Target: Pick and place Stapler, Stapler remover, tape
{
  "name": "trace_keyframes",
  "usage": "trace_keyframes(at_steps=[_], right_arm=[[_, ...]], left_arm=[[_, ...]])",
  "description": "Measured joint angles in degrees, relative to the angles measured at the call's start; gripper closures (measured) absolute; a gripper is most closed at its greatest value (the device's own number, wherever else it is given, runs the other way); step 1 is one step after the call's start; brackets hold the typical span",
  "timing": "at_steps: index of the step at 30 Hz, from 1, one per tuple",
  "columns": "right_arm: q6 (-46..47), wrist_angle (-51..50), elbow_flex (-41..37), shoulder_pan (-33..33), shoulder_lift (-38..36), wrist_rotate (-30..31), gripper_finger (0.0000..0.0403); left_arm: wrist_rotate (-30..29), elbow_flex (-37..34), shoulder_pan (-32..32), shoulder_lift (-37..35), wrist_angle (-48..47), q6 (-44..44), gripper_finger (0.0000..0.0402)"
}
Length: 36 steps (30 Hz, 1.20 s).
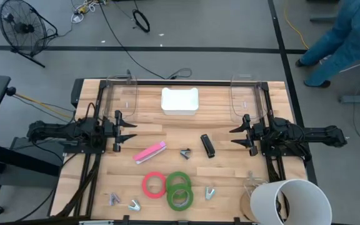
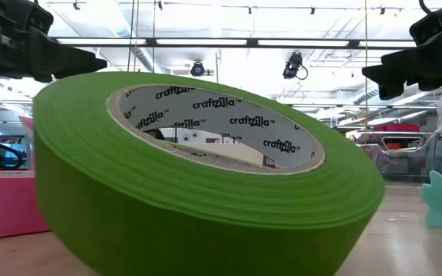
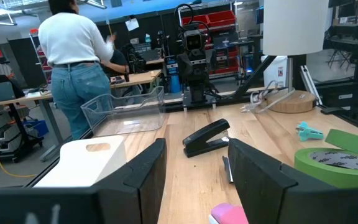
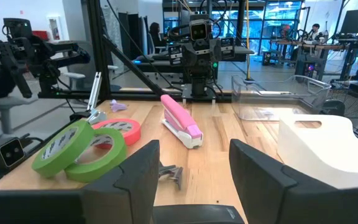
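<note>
**Both arms waiting at the table's sides, stationery lying between them**

The left gripper (image 1: 125, 130) is hovering at the left side of the table (image 1: 230, 181) with its fingers spread apart and nothing between them. The right gripper (image 1: 239, 135) is sitting opposite at the right side, its fingers likewise parted and empty.

Between them, the pink stapler (image 1: 150, 152) is lying at a slant beside a dark staple remover (image 1: 185, 153) and the black stapler (image 1: 207, 145). Nearer the front edge, the red-pink tape (image 1: 154, 184) is lying flat, touching two green tape rolls (image 1: 179, 189), one leaning on the other. The low view is filling up with a green roll whose white inner core is carrying the repeated word "craftzilla" (image 2: 213, 103) in black.

A white tray (image 1: 180, 100) is resting at the back centre, flanked by two clear bins (image 1: 119, 94). More small removers (image 1: 134, 204) are lying along the front edge.
</note>
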Motion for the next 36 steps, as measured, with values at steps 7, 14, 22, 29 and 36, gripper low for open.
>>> trace_keyframes(at_steps=[7, 14, 22, 29, 36], right_arm=[[0.0, 0.0, 0.0, 0.0, 0.0, 0.0, 0.0208], [-0.4, 0.0, 0.0, 0.0, 0.0, 0.0, 0.0208], [0.4, 0.3, 0.0, 0.0, 0.0, 0.0, 0.0208], [8.3, 6.3, 0.0, 0.0, 0.0, 7.1, 0.0208], [8.3, 11.4, 0.0, 0.1, 0.3, 19.9, 0.0208]], left_arm=[[0.0, 0.0, 0.0, 0.0, 0.0, 0.0, 0.0225], [0.0, 0.0, 0.0, 0.0, 0.0, 0.0, 0.0225], [0.0, 0.0, 0.0, 0.0, 0.0, 0.0, 0.0225], [0.0, 0.0, 0.0, 0.0, 0.0, 0.0, 0.0225], [0.0, 0.0, 0.0, 0.0, 0.0, 0.0, 0.0225]])
